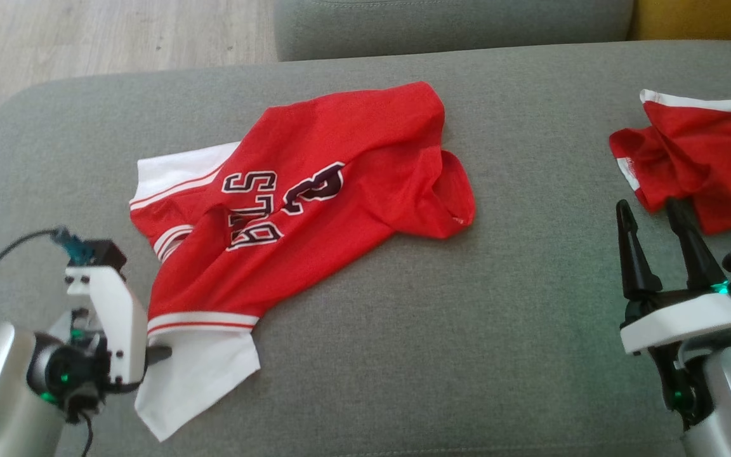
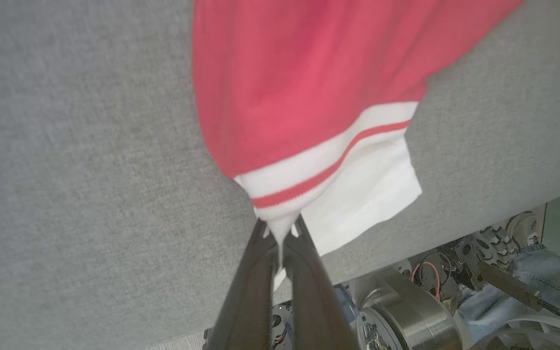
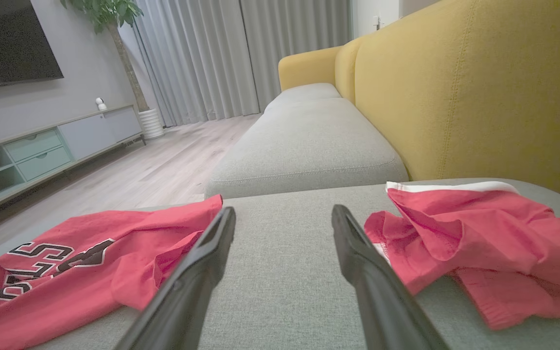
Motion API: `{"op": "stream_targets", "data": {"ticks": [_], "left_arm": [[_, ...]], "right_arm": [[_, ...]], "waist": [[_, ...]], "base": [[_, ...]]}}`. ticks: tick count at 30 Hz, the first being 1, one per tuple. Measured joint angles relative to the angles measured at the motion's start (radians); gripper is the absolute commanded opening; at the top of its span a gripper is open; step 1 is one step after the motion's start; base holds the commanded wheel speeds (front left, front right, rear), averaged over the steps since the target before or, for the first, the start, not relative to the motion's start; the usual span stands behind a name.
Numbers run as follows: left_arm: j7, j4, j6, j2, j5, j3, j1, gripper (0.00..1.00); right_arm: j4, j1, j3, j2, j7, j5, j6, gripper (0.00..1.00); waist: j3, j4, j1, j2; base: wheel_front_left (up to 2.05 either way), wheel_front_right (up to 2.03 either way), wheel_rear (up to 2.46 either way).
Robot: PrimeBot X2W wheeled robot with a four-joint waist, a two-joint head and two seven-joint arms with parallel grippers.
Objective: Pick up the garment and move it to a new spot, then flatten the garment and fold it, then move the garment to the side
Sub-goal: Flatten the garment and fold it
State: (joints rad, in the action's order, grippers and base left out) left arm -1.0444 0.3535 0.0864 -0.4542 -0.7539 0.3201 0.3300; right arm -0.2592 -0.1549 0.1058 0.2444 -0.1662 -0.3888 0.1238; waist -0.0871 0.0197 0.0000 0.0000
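A red jersey [image 1: 315, 190] with dark lettering and white striped trim lies crumpled across the middle of the grey cushion [image 1: 467, 317]. My left gripper [image 1: 159, 354] is at the jersey's near left corner. In the left wrist view it [image 2: 280, 231] is shut on the white striped hem of the jersey [image 2: 299, 87]. At the right, my right gripper [image 1: 650, 209] hovers open just in front of a second red garment [image 1: 702, 158] with white edging. The right wrist view shows that gripper [image 3: 282, 214] open over bare cushion, between the jersey [image 3: 76, 272] and the second garment [image 3: 469, 243].
A yellow sofa back [image 3: 455, 87] rises behind the right side, and another grey seat [image 1: 454, 25] adjoins the far edge. Wooden floor [image 1: 86, 38] lies beyond the cushion's far left corner. The robot's base [image 2: 406, 316] and blue denim cloth [image 2: 547, 277] show below the near edge.
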Motion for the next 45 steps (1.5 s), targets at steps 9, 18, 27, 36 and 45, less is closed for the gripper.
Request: {"op": "stream_targets", "data": {"ticks": [9,18,27,36,45], "left_arm": [[0.123,-0.015,0.003,0.007,0.019,-0.003,-0.025,1.00],[0.408,-0.285,-0.049,0.022,0.141,-0.036,-0.048,1.00],[0.925,-0.303,-0.136,0.187,0.303,-0.036,-0.153,1.00],[1.273,-0.164,-0.188,0.301,0.416,0.001,-0.165,1.00],[1.294,-0.117,-0.174,0.364,0.469,-0.020,-0.166,1.00]], "right_arm": [[0.009,0.001,0.009,0.004,0.019,0.000,0.000,1.00],[0.025,-0.002,0.092,0.024,0.041,-0.010,0.000,1.00],[-0.027,-0.112,0.240,0.073,0.086,-0.063,0.000,1.00],[-0.167,-0.209,0.412,0.127,0.186,-0.160,0.000,1.00],[-0.259,-0.278,0.502,0.165,0.193,-0.212,0.000,1.00]], "waist": [[0.004,0.020,0.0000,0.0000],[-0.009,0.054,0.0000,0.0000],[-0.034,0.100,0.0000,0.0000],[-0.041,0.154,0.0000,0.0000],[-0.044,0.201,0.0000,0.0000]], "base": [[0.00,0.00,0.00],[0.00,0.00,0.00],[0.00,0.00,0.00],[0.00,0.00,0.00],[0.00,0.00,0.00]]}}
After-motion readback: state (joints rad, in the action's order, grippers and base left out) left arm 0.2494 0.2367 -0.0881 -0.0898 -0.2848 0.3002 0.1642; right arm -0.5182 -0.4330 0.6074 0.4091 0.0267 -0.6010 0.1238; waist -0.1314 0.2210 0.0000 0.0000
